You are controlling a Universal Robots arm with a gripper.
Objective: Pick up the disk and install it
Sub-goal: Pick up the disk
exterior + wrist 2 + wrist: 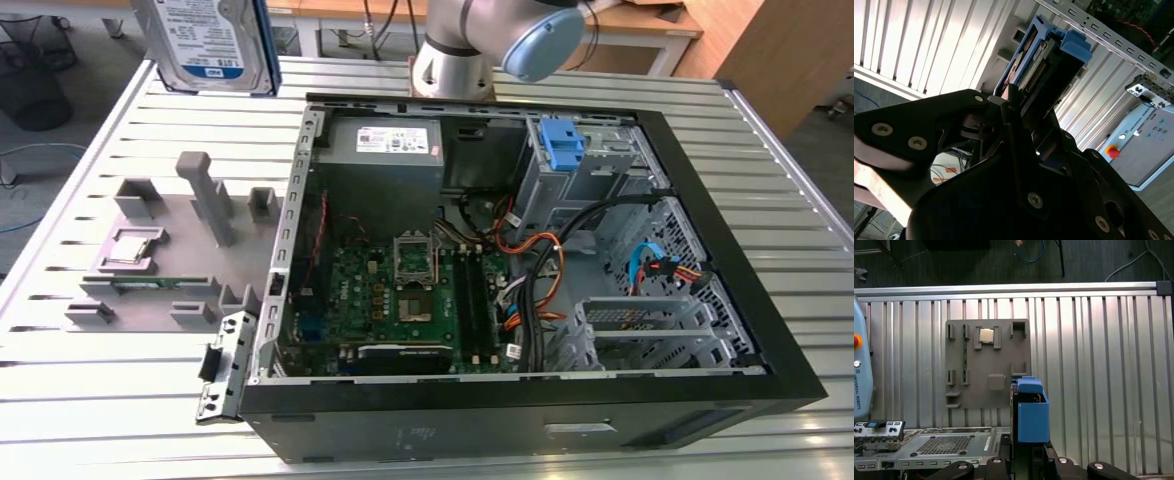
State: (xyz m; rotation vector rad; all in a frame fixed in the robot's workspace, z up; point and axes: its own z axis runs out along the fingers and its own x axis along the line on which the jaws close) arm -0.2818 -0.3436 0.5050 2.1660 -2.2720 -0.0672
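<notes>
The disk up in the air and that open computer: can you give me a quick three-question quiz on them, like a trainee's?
1. True or false: the disk lies inside the computer case.
2. Its rail bracket is: A red, B blue, C green.
3. Fill in: the gripper is shut on the ____.
Key: 1 false, it hangs outside the case; 2 B; 3 disk.
</notes>
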